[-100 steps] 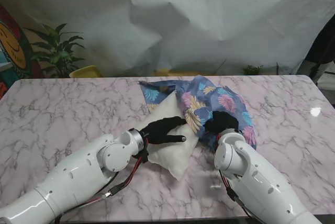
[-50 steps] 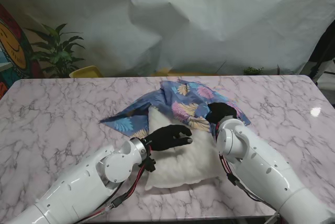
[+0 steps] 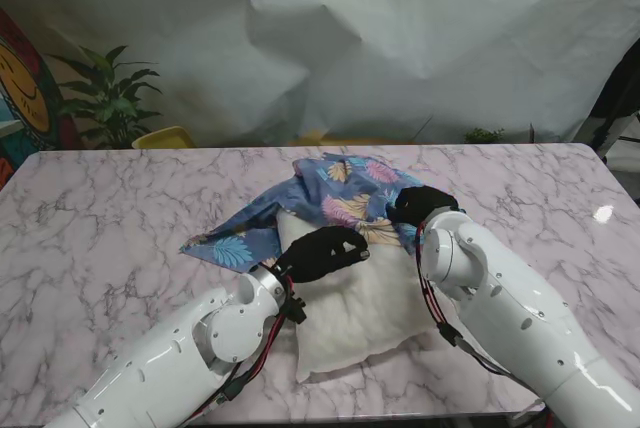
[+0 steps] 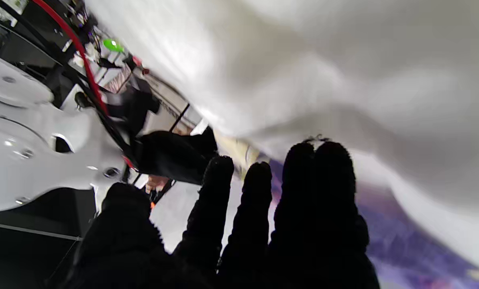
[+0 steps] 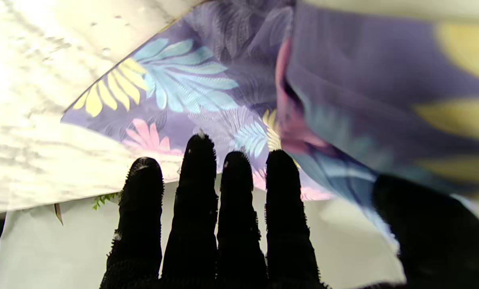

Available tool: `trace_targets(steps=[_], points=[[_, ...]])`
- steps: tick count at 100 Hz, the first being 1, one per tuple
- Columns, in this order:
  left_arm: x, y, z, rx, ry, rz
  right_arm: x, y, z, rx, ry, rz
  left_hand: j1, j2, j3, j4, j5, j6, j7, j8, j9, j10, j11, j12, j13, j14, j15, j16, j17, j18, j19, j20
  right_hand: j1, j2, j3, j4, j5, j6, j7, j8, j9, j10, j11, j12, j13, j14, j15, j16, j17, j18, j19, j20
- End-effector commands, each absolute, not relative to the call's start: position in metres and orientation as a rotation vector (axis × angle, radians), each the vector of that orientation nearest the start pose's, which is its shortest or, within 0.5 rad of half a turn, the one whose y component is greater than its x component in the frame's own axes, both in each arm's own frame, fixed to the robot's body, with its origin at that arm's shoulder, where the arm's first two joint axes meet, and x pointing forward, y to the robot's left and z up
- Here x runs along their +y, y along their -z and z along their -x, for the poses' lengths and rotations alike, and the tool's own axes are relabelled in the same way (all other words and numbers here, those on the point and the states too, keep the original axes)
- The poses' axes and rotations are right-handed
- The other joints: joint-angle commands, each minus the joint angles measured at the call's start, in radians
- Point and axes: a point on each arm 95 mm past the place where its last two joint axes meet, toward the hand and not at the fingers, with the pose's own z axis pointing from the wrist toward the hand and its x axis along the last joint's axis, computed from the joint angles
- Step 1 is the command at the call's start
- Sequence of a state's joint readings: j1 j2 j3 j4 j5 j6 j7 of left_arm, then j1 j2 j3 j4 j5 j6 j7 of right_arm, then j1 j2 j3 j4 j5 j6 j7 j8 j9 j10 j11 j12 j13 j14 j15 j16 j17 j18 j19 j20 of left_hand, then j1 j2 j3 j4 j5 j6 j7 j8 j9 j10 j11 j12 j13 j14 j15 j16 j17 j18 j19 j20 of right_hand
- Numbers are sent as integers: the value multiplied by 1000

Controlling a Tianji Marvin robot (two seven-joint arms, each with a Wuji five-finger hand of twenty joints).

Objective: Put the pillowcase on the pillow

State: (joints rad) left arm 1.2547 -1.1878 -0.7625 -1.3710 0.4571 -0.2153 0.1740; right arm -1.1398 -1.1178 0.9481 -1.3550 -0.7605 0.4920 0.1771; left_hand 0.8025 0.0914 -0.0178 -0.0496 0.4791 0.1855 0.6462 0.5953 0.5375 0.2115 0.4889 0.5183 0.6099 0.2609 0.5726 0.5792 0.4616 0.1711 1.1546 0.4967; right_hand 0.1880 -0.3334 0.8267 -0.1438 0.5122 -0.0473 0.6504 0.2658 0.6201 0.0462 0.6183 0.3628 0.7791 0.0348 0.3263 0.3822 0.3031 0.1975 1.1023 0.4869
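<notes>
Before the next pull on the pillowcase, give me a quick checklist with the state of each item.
1. Pillow flat on the table: ok, its near end is bare and resting there.
2. Pillowcase over the far end of the pillow: ok, but only that end is covered.
3. Left hand on the pillow to steady it: not ok, it is moving above the pillow, near the edge of the pillowcase; whether it pinches anything, cannot tell.
4. Right hand gripping the pillowcase: cannot tell; cloth drapes by its fingers, which look straight.
5. Pillowcase free of bunching: not ok, one corner trails flat on the table to the left.
</notes>
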Motion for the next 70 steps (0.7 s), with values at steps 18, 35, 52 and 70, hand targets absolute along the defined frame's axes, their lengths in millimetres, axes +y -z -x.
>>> trace_targets(steps=[18,35,52,70], points=[[-140,308,-417,1352,2231,1284,-16,268,-474,1325,-1115,-1518,53,-3,-6,29,70,-74,33,-27,44,-66,20,17,13,-28,63,63,-18,-134,108,45,-92,160,-324,44,-234,115,-245,-17,-361,92,-93,-64,-392,92,-131,-115,-260,-7,-179,-60],[-125,296,-428,1306,2152,1228,-20,257,-436,1310,-1226,-1343,49,-25,-8,29,4,-58,-35,-70,-72,-69,-61,-25,-124,-49,-85,3,-197,-83,-101,-9,-105,198,-402,43,-316,160,-355,-30,-451,110,-164,-114,-540,58,-145,-139,-362,-21,-259,-117],[-100,290,-445,1321,2041,1218,-12,261,-392,1396,-1394,-1106,6,-36,-11,26,-102,-25,-186,-117,-215,-41,-157,-81,-303,-44,-240,-87,-355,-45,-361,-80,-151,191,-414,33,-321,166,-414,-29,-448,82,-207,-137,-561,16,-140,-174,-369,-42,-310,-190],[-76,294,-459,1378,1965,1238,-2,279,-361,1575,-1509,-1014,-59,-26,-14,25,-190,0,-339,-154,-355,-35,-238,-114,-440,-44,-343,-151,-443,-41,-609,-134,-245,116,-314,1,-360,175,-630,-73,-451,59,-426,-227,-641,-26,-167,-231,-400,-63,-406,-372]])
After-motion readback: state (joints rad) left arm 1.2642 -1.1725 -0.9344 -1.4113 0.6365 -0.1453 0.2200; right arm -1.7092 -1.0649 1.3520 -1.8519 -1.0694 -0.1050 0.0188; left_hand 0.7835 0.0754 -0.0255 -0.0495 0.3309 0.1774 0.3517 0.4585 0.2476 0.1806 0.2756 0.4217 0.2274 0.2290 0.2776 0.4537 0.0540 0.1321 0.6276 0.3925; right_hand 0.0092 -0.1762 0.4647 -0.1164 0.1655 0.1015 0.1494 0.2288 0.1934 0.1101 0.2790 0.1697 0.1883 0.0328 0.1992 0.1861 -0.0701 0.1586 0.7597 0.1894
